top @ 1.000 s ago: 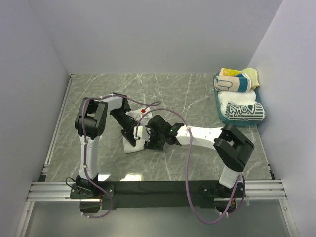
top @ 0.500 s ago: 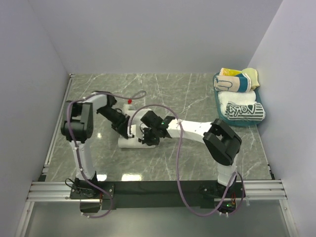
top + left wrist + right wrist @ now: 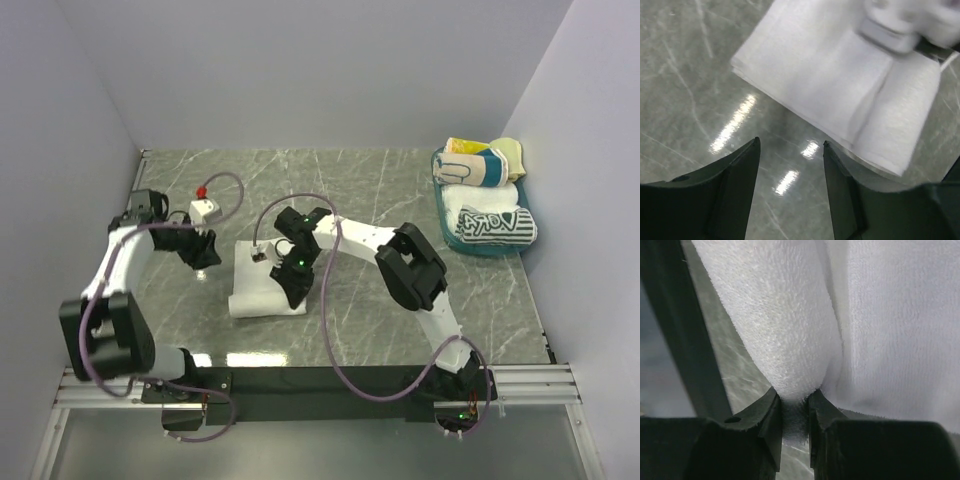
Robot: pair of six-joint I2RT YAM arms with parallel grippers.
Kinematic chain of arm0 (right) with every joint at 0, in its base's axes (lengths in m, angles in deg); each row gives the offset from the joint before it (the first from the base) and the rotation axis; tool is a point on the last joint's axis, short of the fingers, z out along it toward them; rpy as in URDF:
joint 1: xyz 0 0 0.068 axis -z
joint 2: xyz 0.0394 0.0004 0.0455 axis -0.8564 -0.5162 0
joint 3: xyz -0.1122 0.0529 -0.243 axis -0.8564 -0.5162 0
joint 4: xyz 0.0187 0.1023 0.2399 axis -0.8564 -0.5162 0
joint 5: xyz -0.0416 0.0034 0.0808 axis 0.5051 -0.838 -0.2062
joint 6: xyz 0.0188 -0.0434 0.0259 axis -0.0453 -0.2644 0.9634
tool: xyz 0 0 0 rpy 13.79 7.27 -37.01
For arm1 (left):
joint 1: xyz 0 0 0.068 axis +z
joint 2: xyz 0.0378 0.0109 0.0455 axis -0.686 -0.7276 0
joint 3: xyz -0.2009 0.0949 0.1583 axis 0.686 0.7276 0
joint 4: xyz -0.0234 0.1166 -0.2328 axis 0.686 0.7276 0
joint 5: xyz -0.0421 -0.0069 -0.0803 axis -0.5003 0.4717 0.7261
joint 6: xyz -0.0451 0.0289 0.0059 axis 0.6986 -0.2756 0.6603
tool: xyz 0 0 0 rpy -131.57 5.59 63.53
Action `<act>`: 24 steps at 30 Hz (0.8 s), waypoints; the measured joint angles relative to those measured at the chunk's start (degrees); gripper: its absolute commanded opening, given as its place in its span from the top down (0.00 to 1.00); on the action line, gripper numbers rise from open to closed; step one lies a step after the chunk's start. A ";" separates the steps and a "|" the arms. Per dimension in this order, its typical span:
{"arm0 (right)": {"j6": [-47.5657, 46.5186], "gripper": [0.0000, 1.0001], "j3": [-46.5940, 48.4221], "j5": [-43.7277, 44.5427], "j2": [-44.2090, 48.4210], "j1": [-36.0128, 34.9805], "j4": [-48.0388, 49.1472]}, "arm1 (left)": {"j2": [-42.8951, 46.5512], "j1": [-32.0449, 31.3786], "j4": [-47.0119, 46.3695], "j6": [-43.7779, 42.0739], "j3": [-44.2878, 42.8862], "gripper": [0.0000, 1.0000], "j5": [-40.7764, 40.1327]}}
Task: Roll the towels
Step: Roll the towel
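Two arms reach out over the grey marble-patterned table [image 3: 400, 190]. The large plain white folded cloth towel [image 3: 255, 290] lies partly rolled up near the table's middle, a little toward 7 o'clock.

The right gripper [image 3: 297, 285] is down on the towel's 3 o'clock side. In the right wrist view the right gripper [image 3: 792, 415] is pinched on a raised fold of the towel [image 3: 790, 330], and the terry bulges out just above the two black fingertips [image 3: 769, 412].

The left gripper [image 3: 201, 258] hangs at 9 o'clock from the towel, close to it but apart. From its own camera the left gripper [image 3: 790, 190] is spread wide with nothing between its fingers [image 3: 735, 195], only bare shiny table beneath. The towel [image 3: 840, 90] lies toward 1 o'clock of it, showing a crease, and the blurred white wrist of the other arm sits on its far end.

Well apart, at the table's 2 o'clock corner, a teal tray [image 3: 487, 250] holds smaller rolls. The rolled white towel with dark print [image 3: 495, 225] is at the tray's 6 o'clock end. The rolled yellow-teal-white striped towel [image 3: 480, 165] is at its 12 o'clock end, with a plain white roll [image 3: 480, 197] between them.
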 measured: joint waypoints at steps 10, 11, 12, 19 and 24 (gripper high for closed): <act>5.53 1.00 9.68 -17.33 -12.26 2.32 -14.95 | 21.70 -7.32 4.85 -14.23 16.22 0.30 -2.49; 5.95 1.00 10.40 -18.67 -13.44 2.71 -16.33 | 22.64 -10.16 4.94 -14.73 17.46 0.30 -3.32; 6.34 1.00 10.91 -19.80 -14.38 3.08 -17.33 | 23.30 -12.92 5.03 -15.13 18.43 0.29 -4.09; 8.96 1.00 12.28 -26.01 -19.02 6.40 -22.12 | 24.11 -27.23 2.89 -14.97 21.11 0.28 -8.85; 8.79 1.00 13.09 -25.97 -19.52 6.80 -23.15 | 23.65 -32.24 -2.58 -13.31 22.93 0.30 -13.05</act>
